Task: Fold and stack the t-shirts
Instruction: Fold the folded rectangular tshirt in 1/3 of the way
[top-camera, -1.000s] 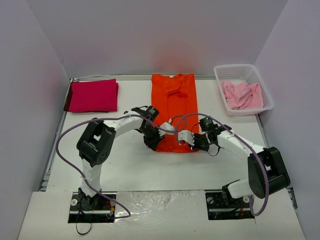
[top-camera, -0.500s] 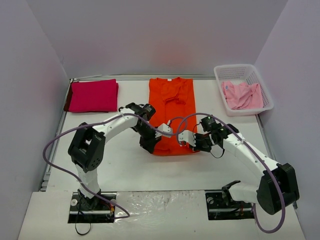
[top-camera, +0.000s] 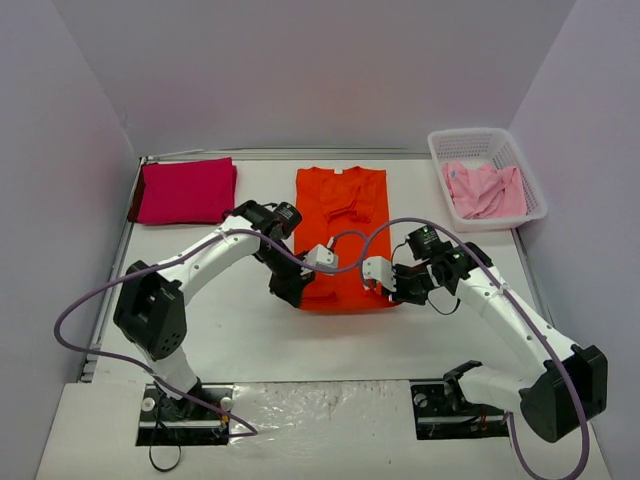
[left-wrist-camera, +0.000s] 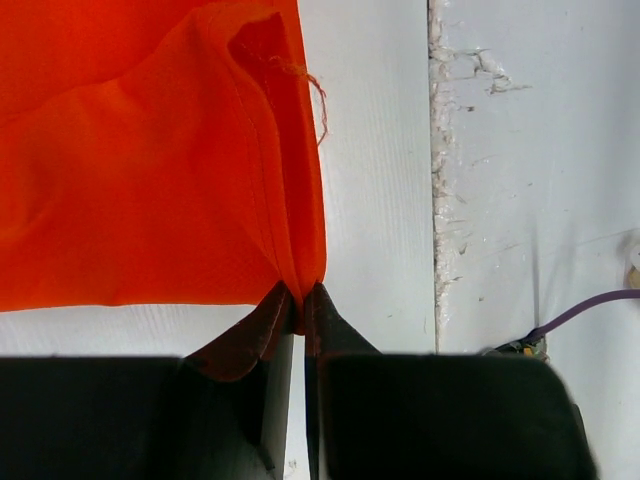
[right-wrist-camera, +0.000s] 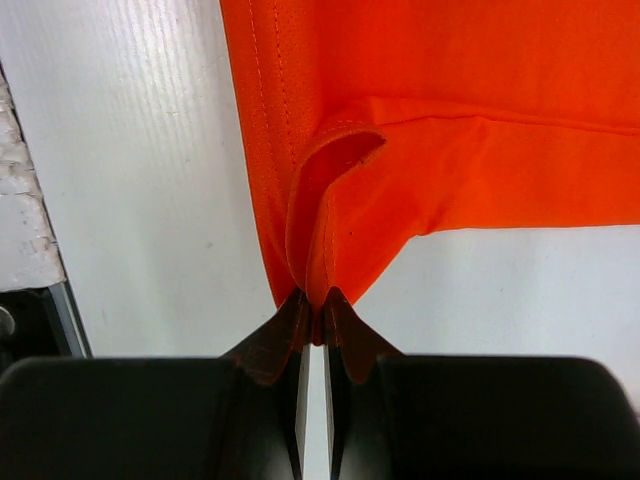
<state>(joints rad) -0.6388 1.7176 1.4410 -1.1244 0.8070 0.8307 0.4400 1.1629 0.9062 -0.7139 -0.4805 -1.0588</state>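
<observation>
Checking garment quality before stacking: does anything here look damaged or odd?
A frayed loose thread curls off the hem of the bright orange cloth t-shirt, beyond the corner pinched by the jaws of the left gripper.

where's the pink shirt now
In the top external view, the pink shirt lies crumpled in the white basket at the far right corner, right of the orange shirt.

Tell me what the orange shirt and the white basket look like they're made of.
Orange shirt: looks like thin soft cloth with a matte finish. It drapes and creases, and it shows a stitched hem. Basket: probably rigid white plastic, judging by its smooth, open lattice walls that hold their shape.
</observation>
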